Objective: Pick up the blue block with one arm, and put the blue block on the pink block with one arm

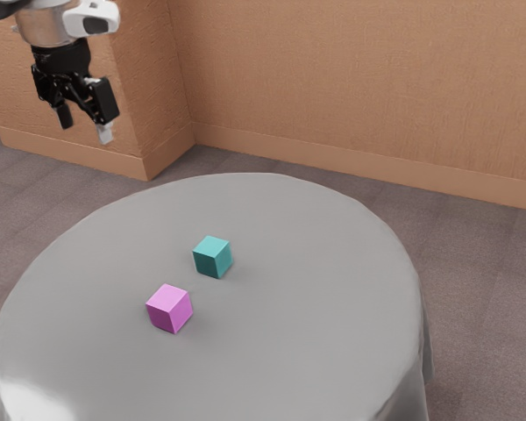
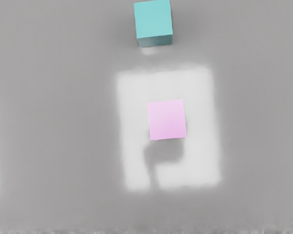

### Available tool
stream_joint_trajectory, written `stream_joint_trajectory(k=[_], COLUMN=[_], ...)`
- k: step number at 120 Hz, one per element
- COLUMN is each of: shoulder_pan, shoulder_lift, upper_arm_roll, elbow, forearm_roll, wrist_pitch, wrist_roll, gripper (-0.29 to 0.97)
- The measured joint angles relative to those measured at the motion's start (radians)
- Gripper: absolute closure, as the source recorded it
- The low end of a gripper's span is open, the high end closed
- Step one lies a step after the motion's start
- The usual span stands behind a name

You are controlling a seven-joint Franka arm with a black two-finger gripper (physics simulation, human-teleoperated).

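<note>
A teal-blue block (image 1: 212,256) rests near the middle of the round grey table (image 1: 333,289). A pink block (image 1: 169,308) sits a short way in front of it, toward the exterior view's left, and the two do not touch. My gripper (image 1: 85,125) hangs high in the upper left of the exterior view, far above the table, its fingers apart with nothing between them. Looking straight down, the wrist view has the pink block (image 2: 166,119) in the centre and the teal-blue block (image 2: 153,22) beyond it.
The table is draped in grey cloth with its rim curving around at the front and right. A tan wall with a baseboard (image 1: 377,162) runs behind it, above carpeted floor. A bright patch of reflected light (image 2: 132,146) lies around the pink block.
</note>
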Motion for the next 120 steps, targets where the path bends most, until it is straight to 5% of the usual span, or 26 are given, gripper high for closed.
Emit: stream_joint_trajectory(k=[24,52,85,120], shoulder_pan=[0.011,0.014,0.024,0.037], shoulder_lift=[0.016,0.246,0.450,0.615], upper_arm_roll=[0.001,0.006,-0.007,-0.033], elbow=[0.003,0.092,0.095,0.192], forearm_roll=[0.016,0.064,0.025,-0.023], wrist_pitch=[-0.025,0.028,0.260,0.369], wrist_roll=[0.060,0.082,0.067,0.058], gripper=[0.00,0.00,0.00,0.00])
